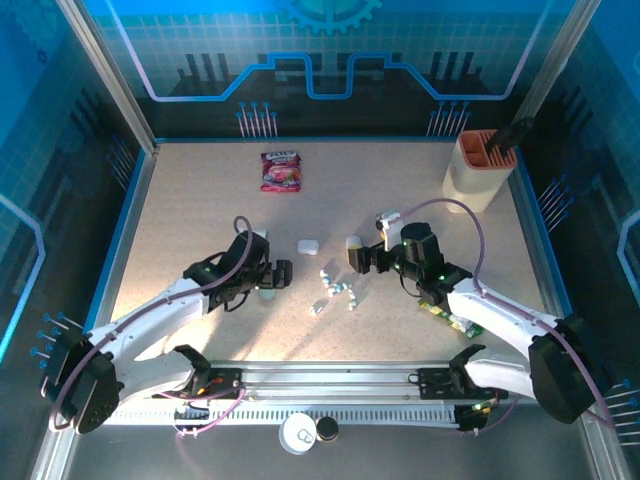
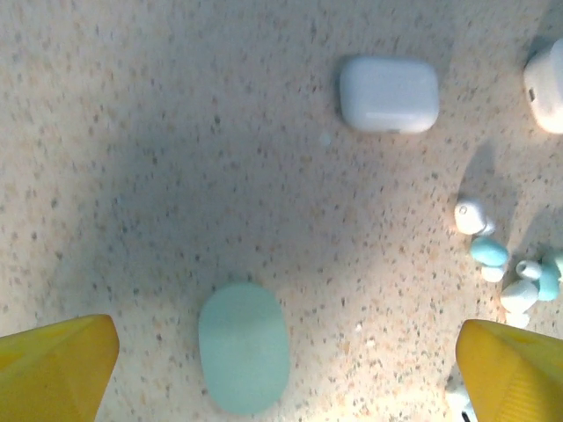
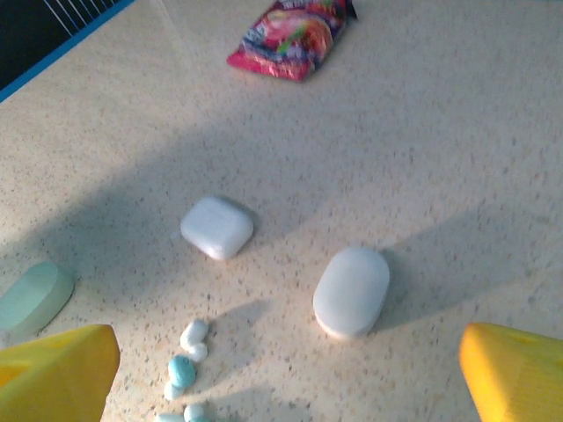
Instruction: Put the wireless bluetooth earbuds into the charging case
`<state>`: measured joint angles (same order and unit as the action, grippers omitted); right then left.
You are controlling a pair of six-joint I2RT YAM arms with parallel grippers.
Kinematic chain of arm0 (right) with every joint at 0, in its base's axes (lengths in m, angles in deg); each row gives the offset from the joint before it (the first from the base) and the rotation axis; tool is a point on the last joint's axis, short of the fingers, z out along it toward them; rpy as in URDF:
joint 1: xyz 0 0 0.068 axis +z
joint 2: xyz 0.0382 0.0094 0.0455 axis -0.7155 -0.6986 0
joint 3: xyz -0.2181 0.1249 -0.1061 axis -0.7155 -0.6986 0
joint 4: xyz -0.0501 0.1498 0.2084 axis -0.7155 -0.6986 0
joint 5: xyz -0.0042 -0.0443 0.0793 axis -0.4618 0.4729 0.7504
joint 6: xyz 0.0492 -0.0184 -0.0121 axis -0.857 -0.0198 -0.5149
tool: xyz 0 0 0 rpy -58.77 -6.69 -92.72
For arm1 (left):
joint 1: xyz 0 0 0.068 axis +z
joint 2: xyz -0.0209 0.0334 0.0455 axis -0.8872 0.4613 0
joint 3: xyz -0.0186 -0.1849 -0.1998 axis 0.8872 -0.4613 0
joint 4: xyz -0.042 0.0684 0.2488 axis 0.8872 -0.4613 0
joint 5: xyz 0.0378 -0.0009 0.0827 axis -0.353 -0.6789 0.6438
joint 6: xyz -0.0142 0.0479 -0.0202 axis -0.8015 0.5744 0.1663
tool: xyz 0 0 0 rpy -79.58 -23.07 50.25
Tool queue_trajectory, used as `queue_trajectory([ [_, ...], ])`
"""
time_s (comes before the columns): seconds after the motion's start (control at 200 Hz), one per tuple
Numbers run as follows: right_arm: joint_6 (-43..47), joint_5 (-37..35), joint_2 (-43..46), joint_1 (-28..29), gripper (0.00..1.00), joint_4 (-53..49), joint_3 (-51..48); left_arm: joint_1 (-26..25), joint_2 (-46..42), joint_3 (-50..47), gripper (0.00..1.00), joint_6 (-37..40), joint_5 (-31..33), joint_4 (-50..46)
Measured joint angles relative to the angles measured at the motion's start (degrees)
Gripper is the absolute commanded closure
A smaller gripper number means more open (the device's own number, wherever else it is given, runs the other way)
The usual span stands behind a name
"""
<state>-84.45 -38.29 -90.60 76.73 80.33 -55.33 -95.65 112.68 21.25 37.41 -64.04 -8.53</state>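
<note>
Several tiny white and pale-blue earbuds (image 1: 335, 290) lie loose mid-table, and in the left wrist view the earbuds (image 2: 501, 264) sit off to the right. Three closed cases lie around them: a pale-green oval case (image 2: 244, 347), a white squarish case (image 1: 307, 245) and a white oval case (image 3: 352, 290). My left gripper (image 1: 278, 276) hovers open just above the green case, which lies between its yellow fingertips (image 2: 53, 365). My right gripper (image 1: 362, 260) is open too, well above the table near the white oval case, with the earbuds (image 3: 185, 352) to its left.
A pink snack bag (image 1: 281, 170) lies at the back of the table. A beige and orange holder (image 1: 482, 168) stands at the back right. A white lid (image 1: 298, 433) and a black cap (image 1: 327, 430) rest in front of the arm bases. Blue walls enclose the table.
</note>
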Motion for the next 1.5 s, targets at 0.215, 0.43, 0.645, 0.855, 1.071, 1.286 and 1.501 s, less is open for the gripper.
queue_trajectory([
  [0.215,-3.7,-0.3,-2.9,1.0,0.00,0.0,-1.9,-0.1,4.9,-0.2,0.22,-3.4,-1.6,-1.6],
  [0.43,-6.2,-1.9,-4.2,1.2,0.00,0.2,-1.9,-0.1,11.6,-0.4,0.28,-4.7,-2.3,-1.8],
  [0.645,-6.8,-2.0,-4.9,1.2,0.00,0.9,-1.9,-0.1,16.3,-0.4,0.39,-4.6,-2.4,-2.0],
  [0.855,-7.0,-2.0,-6.3,1.2,0.00,1.3,-1.6,0.0,18.4,-0.4,0.58,-4.5,-2.5,-1.8],
  [1.071,-10.8,1.2,-7.1,0.1,0.00,0.4,1.6,-0.1,17.3,-0.4,0.57,-4.0,-3.2,-1.6],
  [1.286,-16.7,13.6,-8.2,-5.8,0.00,-1.6,5.7,-0.1,10.3,-0.9,0.56,1.9,-7.2,4.9],
  [1.501,-18.8,27.7,-13.7,-8.5,0.06,-14.1,16.9,-0.1,6.8,-2.7,0.57,14.2,-14.1,17.2],
])
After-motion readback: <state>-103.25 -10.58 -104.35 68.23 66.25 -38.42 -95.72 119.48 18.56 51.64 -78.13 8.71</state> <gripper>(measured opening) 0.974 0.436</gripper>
